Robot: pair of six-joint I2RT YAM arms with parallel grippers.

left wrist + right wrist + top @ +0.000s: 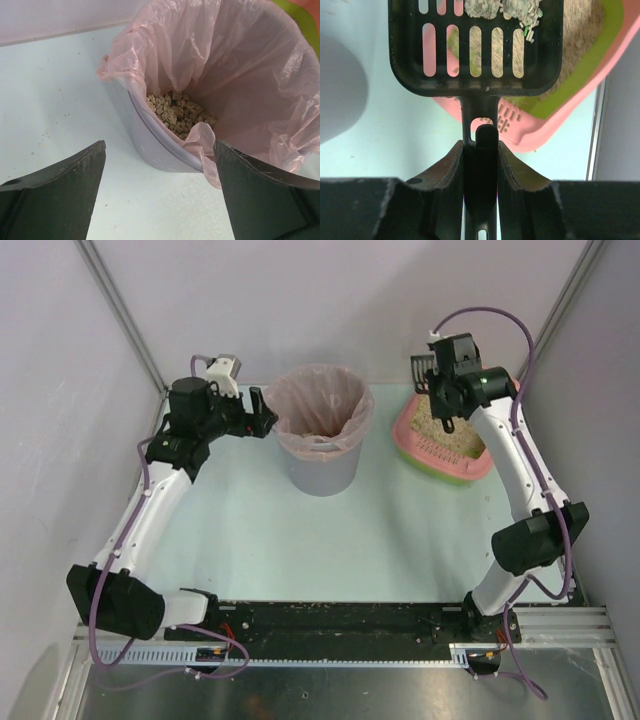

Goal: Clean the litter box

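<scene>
Litter box (445, 458) lies at the far right of the bench (300, 540), close to the right-hand wall, its slotted pink ledge toward the arms and sandy granules inside the green rim. Over its left edge the right tool (480, 150) is clamped narrow on the handle of a black slotted scoop (475, 86). The scoop is held level with the blade forward, so loose granules can fall through the slots while the pale clumps (482, 6) at the blade's far end are retained. It seems lifted clear of the litter, though its height is hard to judge from these views. I read this as the sift-and-carry step, the load meant for the grey round bin (322, 468) standing just left of the box, with a strip of bare bench between them. The bin's pink bag (240, 60) is folded over the rim and already holds a small heap of pellets (180, 112). The left tool (159, 150) hovers beside the bin's left rim, spread wide and holding nothing, likely placed to steady the bin or bag. Two things stand in the way of a clean tip: the slack fold of bag sagging into the mouth on that side, and the open gap where a tilted scoop could spill. A few crumbs (46, 133) dot the bench there.
</scene>
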